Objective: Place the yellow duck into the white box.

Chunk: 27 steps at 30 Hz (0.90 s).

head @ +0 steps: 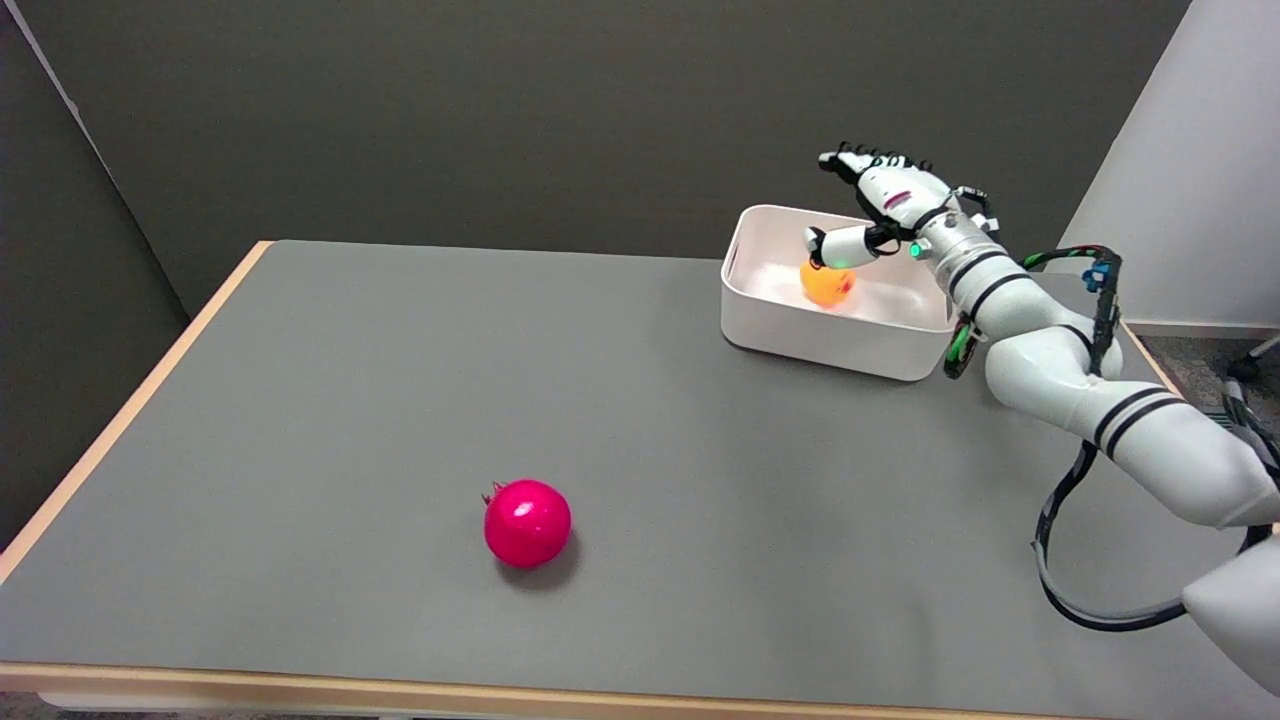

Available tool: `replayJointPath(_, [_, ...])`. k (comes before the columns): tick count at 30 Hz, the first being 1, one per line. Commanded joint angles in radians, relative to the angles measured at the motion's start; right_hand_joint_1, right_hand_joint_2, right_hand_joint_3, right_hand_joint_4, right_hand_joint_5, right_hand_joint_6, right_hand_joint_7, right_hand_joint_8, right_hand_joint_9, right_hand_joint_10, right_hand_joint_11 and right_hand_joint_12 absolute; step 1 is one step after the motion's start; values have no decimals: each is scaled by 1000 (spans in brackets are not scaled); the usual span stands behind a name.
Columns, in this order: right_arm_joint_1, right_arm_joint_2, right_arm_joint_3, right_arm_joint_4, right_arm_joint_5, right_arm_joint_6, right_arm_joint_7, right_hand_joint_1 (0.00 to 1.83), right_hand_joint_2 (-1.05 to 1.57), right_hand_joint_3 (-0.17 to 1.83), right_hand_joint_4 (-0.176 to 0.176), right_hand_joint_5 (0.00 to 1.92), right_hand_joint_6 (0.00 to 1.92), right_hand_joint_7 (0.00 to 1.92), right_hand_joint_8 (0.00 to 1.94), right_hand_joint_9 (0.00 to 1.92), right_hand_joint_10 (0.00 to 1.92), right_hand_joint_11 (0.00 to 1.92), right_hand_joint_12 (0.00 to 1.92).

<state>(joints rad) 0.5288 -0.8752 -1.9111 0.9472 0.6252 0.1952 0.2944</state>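
I have the right arm (1060, 350) reaching in from the lower right, stretched across the far right corner of the table (300, 420) to the box (800, 330). The hand (880, 205) sits above the box, over its right half. Its fingers (850, 160) are spread out flat and point left, clear of everything, while the thumb (840, 247) angles down toward the duck (827, 284). The thumb tip looks to be at or just above the top of the duck; I cannot tell from this angle whether it actually touches. Nothing is pinched that I can see, so I read the hand as released, holding nothing.

The duck is inside the box, resting on its floor, roughly in the middle and a bit toward the back wall. It shows as a rounded yellow-orange shape with a small red mark on its right side; I cannot make out which way it faces.

The box is white with rounded corners, sitting near the far right edge of the table, slightly turned against the table's edges.

Well apart from all that, in the near middle of the grey table, lies a bright pink ball (527, 522) with a small stem-like tuft at its upper left. A black cable (1060, 590) loops under my forearm at the right.
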Motion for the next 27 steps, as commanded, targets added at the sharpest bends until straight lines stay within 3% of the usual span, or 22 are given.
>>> replayJointPath(1, [-168, 24, 144, 156, 142, 26, 2, 490, 590, 963, 17, 59, 272, 60, 27, 15, 364, 63, 997])
replayJointPath(3, [-189, 24, 158, 169, 156, 52, 1, 341, 607, 893, 25, 34, 262, -1, 77, -1, 310, -1, 1076])
replayJointPath(7, [-266, 24, 263, 230, 160, 102, 1, 328, 591, 909, 23, 30, 212, -1, -1, -1, 181, -1, 965])
replayJointPath(12, [-417, 18, 456, 333, 303, 165, 1, 329, 607, 905, 21, 30, 214, -1, 10, -1, 189, -1, 957])
replayJointPath(15, [-499, 29, 506, 366, 440, 248, 11, 303, 605, 928, 16, 37, 252, 21, 114, 1, 335, -1, 1007])
replayJointPath(18, [-566, 58, 517, 369, 544, 333, 30, 430, 645, 1026, 18, 85, 268, 113, 152, 67, 503, 26, 961])
replayJointPath(20, [-604, 77, 519, 362, 570, 363, 71, 250, 675, 985, 49, 125, 384, 193, 286, 167, 632, 38, 1088])
replayJointPath(22, [-626, 92, 515, 348, 574, 387, 112, 276, 730, 883, 53, 156, 370, 217, 284, 201, 634, 32, 1125])
replayJointPath(27, [-638, 88, 504, 320, 574, 415, 130, 284, 719, 923, 64, 210, 434, 280, 319, 246, 668, 42, 1157])
